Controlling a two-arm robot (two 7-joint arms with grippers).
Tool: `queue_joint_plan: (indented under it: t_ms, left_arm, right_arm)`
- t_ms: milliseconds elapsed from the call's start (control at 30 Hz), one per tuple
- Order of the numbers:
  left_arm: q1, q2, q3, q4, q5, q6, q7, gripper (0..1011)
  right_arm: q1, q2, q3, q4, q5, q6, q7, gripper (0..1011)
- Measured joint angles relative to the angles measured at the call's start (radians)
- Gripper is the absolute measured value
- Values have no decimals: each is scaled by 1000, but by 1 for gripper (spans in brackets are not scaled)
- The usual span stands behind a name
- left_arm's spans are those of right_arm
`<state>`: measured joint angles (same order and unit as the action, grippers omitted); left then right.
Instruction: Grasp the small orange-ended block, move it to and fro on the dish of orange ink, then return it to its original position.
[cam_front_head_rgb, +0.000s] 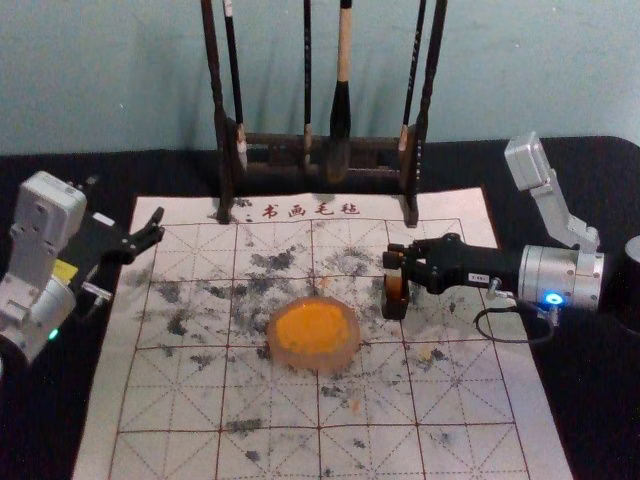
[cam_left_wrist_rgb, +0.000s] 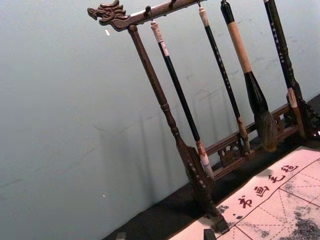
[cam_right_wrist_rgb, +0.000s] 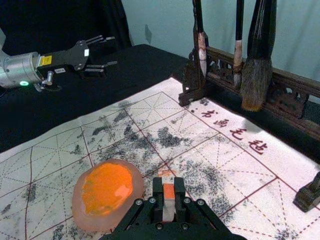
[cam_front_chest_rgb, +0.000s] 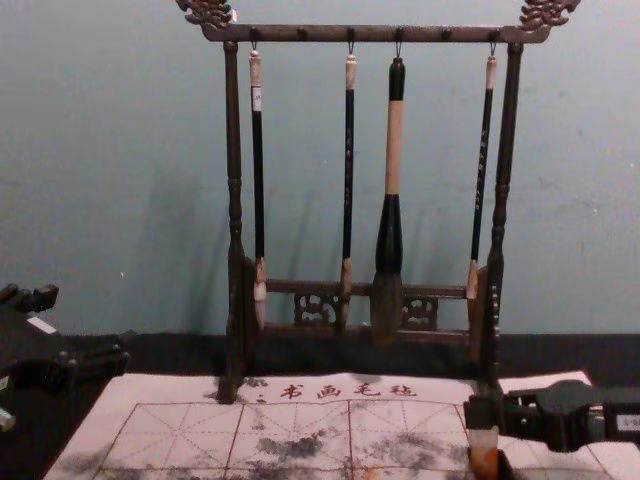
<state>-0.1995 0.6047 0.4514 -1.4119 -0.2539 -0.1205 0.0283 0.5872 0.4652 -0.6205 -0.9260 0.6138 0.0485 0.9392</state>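
My right claw (cam_right_wrist_rgb: 168, 182) is closed on the small block (cam_front_chest_rgb: 484, 455), one finger pressed to each side, just to the right of the dish of orange ink (cam_front_head_rgb: 315, 363). White part up between the fingers, orange end down — makes sense, that's the end meant for the ink, and a grip on the clean part should keep my fingers out of it. Dish sits near the middle of the printed mat (cam_front_head_rgb: 180, 410), low and flat, close enough that a short sideways move should bring the block over it. My left claw (cam_right_wrist_rgb: 115, 50) is spread and holds nothing, parked off the mat's left side, out of the way. Brush rack (cam_front_head_rgb: 375, 143) stands behind, brushes hung tips down, likely just background here.

Hard parts: in the head view my own fingers cover much of the block, and the chest view cuts off its bottom end. So I can't tell if it touches the mat or hangs just above — nor whether the orange end is wet. Orange smudges on the mat near the dish, source not clear
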Motion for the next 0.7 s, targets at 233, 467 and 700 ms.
queue_joint_plan:
  t_ms: [233,467,700]
  left_arm:
    - [0,0,0,0,0,0,0,1001]
    - [0,0,0,0,0,0,0,1001]
    - [0,0,0,0,0,0,0,1001]
  right_arm:
    - [0,0,0,0,0,0,0,131]
    - [-4,3,2,-10,0,1,-3,131]
    - [-50,32,20,-114,15,17,-49,131]
